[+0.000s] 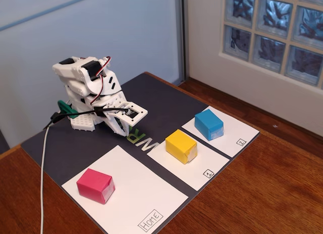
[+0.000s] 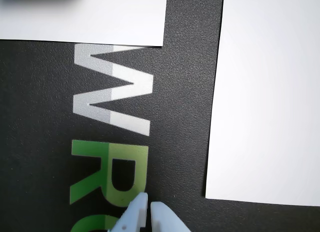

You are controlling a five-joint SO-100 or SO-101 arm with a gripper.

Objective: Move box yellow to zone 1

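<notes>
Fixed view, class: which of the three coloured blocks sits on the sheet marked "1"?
The yellow block, on the middle sheet; the pink block lies on "Home", the blue block on "2".

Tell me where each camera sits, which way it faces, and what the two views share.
Fixed view: raised off the table's corner, angled down at the folded arm, the yellow box on zone 1, and the pink box and blue box.
Wrist view: on the arm, looking straight down at the mat; only the hand, tips together, shows.
Shared: the dark mat and its lettering.
</notes>
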